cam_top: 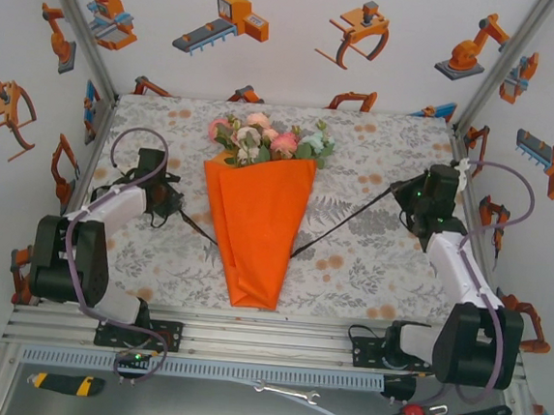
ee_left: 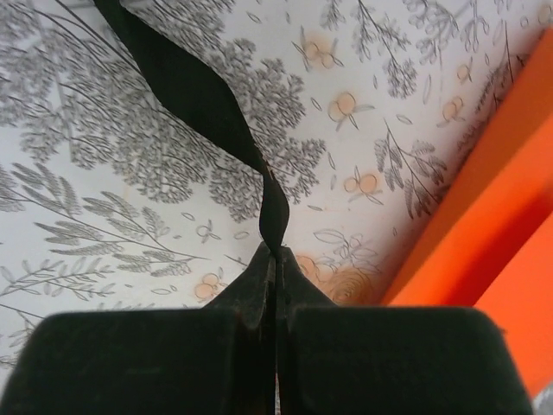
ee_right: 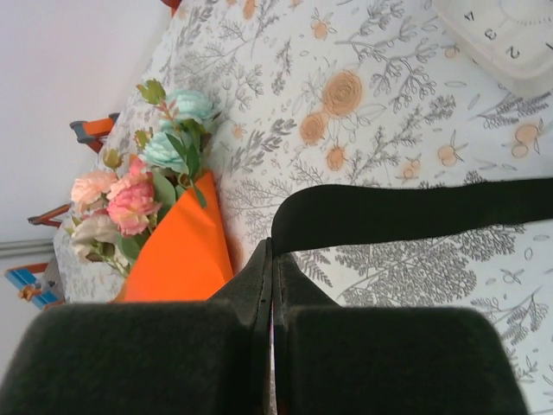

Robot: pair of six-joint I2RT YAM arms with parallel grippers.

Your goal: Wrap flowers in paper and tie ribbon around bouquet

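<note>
The left gripper point(ee_left: 275, 251) has its jaws pressed together on one end of the black ribbon point(ee_left: 199, 95). The ribbon climbs twisted from the fingertips toward 11 o'clock in the left wrist view. The right gripper point(ee_right: 270, 246) is likewise pinched tight on the other end, and from there the band arcs off toward 3 o'clock in its wrist view.

From above, the left gripper sits at about 9 o'clock of the bouquet point(cam_top: 256, 225) and the right one at about 2 o'clock. Each is apart from the orange cone. From each, the ribbon runs down to the cone's edge, meeting it low on either side. No black shows across the top of the paper point(cam_top: 269, 192), so the ribbon probably passes underneath.

The wrapping looks done. The paper is folded into a narrow cone lying on the tablecloth point(cam_top: 369, 264), with its tip toward 6 o'clock. The flowers point(cam_top: 268, 139) spill out of its open end at 12 o'clock.

What remains is the tying. Both ends are in hand, but there is no crossing, loop or knot over the cone yet. The ends have yet to be brought up over the paper, crossed and cinched. I would put the job a little past halfway, with the fiddliest part to come.
</note>
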